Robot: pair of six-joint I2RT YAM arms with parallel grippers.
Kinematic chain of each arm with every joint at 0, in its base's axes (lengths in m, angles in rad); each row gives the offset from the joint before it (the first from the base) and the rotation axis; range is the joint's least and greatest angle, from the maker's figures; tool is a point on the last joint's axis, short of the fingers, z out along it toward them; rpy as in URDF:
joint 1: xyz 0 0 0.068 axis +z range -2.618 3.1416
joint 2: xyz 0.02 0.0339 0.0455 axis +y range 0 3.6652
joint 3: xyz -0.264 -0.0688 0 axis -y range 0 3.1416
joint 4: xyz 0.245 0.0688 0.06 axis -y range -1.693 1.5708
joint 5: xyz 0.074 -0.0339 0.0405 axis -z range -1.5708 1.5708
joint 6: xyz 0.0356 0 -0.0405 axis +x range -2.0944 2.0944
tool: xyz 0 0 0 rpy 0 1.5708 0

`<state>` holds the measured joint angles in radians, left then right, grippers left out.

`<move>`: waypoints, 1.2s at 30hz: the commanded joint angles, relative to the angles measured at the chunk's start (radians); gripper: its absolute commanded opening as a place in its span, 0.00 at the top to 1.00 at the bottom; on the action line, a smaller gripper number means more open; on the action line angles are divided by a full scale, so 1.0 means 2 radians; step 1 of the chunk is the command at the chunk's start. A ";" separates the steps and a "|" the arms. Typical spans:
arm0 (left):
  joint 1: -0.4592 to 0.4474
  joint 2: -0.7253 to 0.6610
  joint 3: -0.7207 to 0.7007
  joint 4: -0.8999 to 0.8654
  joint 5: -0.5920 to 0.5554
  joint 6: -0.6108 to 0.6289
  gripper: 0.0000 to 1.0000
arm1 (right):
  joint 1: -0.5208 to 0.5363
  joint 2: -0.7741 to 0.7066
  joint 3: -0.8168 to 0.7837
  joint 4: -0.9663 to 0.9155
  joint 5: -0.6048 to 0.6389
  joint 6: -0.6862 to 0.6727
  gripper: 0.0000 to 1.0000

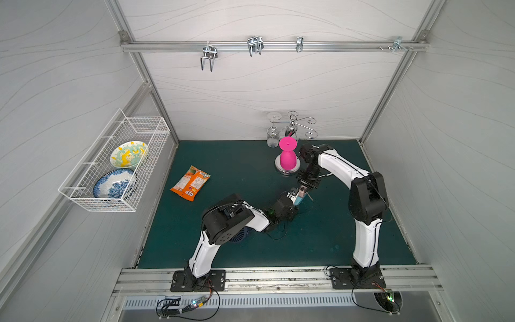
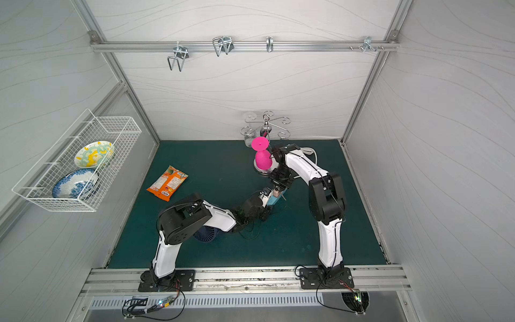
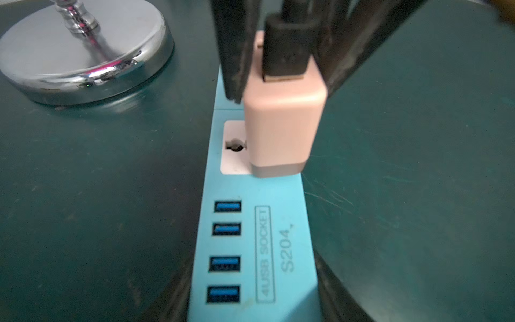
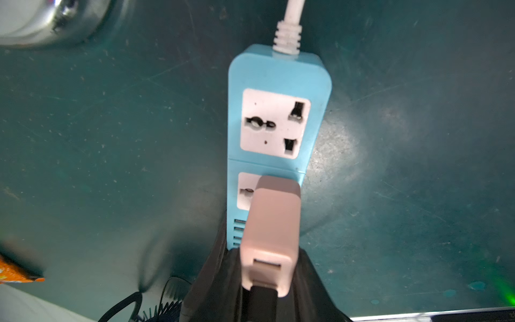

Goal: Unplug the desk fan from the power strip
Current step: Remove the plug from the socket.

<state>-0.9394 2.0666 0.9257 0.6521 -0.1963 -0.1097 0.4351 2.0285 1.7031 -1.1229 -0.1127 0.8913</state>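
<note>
The light-blue power strip point(image 3: 250, 251) lies on the green mat in both top views point(image 1: 298, 201) point(image 2: 274, 200), its white cord point(image 4: 289, 25) leading away. My left gripper point(image 3: 253, 306) is shut on the strip's USB end. The pink cube plug point(image 4: 271, 223) stands over the second socket point(image 3: 234, 147), its prongs hidden. My right gripper point(image 4: 269, 278) is shut on this plug, one black finger point(image 3: 234, 55) on each side. The navy desk fan point(image 2: 206, 233) sits half hidden under my left arm, and its black cable point(image 1: 278, 237) curls on the mat.
A chrome stand base point(image 3: 83, 55) carrying a pink cup point(image 1: 287, 156) stands just behind the strip. An orange snack bag point(image 1: 191, 182) lies to the left. A wire basket point(image 1: 133, 206) with two plates hangs on the left wall. A glass point(image 1: 271, 139) stands near the back wall.
</note>
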 commanded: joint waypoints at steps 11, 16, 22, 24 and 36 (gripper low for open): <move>0.006 0.023 0.005 -0.060 0.000 -0.007 0.71 | -0.018 -0.084 -0.095 0.047 0.027 -0.017 0.99; 0.005 0.024 0.011 -0.066 0.002 -0.005 0.72 | -0.004 -0.046 -0.034 0.005 0.055 -0.034 0.99; 0.005 0.023 0.014 -0.070 0.002 0.002 0.72 | 0.005 -0.017 0.011 -0.019 0.057 -0.033 0.99; 0.005 0.024 0.014 -0.071 0.001 0.003 0.72 | 0.004 -0.015 0.011 -0.019 0.056 -0.033 0.99; 0.005 0.022 0.009 -0.071 -0.001 0.003 0.72 | -0.025 -0.025 -0.018 0.009 0.007 -0.015 0.99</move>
<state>-0.9360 2.0727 0.9585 0.6109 -0.1944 -0.1078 0.4129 2.0006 1.6676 -1.0966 -0.1265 0.8761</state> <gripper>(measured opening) 0.543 0.292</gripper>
